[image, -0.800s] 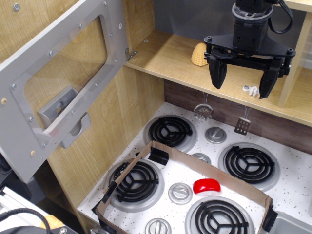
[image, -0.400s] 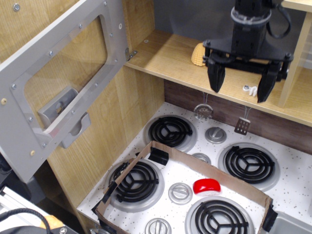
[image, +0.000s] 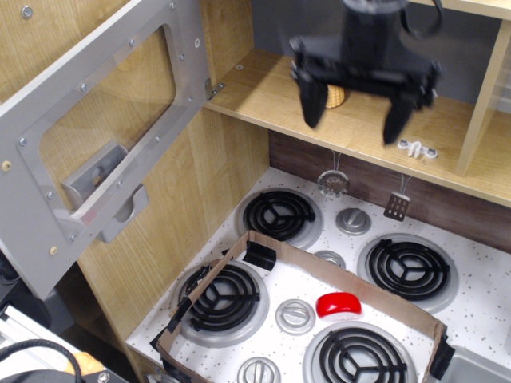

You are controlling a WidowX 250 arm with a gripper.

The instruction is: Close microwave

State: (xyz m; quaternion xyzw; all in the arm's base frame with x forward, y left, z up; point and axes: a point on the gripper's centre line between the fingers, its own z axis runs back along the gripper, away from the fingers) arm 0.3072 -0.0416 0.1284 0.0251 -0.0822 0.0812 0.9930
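Standing wide open at the left, the microwave door (image: 96, 136) swings out from its hinge beside the wooden shelf (image: 263, 100) that forms the microwave (image: 335, 72) floor. We judge the closing not yet begun. To do it well, we would bring our claw (image: 355, 116) round behind the door's outer face, near its free edge far from the hinge, and push it steadily in an arc towards the shelf. Our claw hangs above the shelf, blurred, its two fingers spread wide apart, released, holding nothing and touching nothing. Behind it sits a yellow toy (image: 335, 97). Below lies the stove (image: 335, 271) with a red piece (image: 338, 304).
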